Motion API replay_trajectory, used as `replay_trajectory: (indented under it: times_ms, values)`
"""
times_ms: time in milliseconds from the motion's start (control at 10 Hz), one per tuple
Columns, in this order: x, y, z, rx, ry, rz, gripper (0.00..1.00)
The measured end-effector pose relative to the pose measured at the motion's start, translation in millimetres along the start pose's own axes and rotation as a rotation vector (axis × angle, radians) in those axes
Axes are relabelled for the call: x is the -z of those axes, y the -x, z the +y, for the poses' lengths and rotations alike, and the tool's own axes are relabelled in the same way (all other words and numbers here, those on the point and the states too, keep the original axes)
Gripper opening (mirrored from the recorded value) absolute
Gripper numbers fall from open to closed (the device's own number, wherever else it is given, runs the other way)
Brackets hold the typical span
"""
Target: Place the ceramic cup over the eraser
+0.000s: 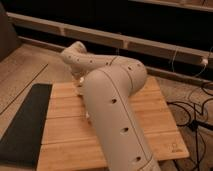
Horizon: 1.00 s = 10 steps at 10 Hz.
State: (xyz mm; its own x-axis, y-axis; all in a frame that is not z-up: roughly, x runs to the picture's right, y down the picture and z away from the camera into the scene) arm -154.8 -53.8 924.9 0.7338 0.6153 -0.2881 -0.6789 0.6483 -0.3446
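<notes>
My gripper [79,86] hangs down from the wrist over the back left part of the wooden table [155,115], mostly hidden behind my own arm. The large cream arm link [112,115] crosses the middle of the table and covers what stands there. Only a small pale bit [87,117] shows at the arm's left edge; I cannot tell what it is. The ceramic cup and the eraser do not show clearly and are hidden by the arm.
A long dark mat [25,125] lies along the table's left side. Cables [196,117] lie on the floor to the right. A dark wall with a ledge [150,47] runs behind the table.
</notes>
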Motion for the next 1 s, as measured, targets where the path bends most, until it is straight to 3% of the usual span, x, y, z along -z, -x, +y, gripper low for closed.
replay_trajectory:
  times_ms: [400, 700, 1000]
  values:
    - [-2.0, -0.3, -1.4, -0.007, 0.013, 0.014, 0.35]
    - [-4.1, -1.1, -1.2, -0.011, 0.025, 0.025, 0.68]
    - [-4.1, -0.4, -1.6, -0.01, 0.027, 0.027, 0.75]
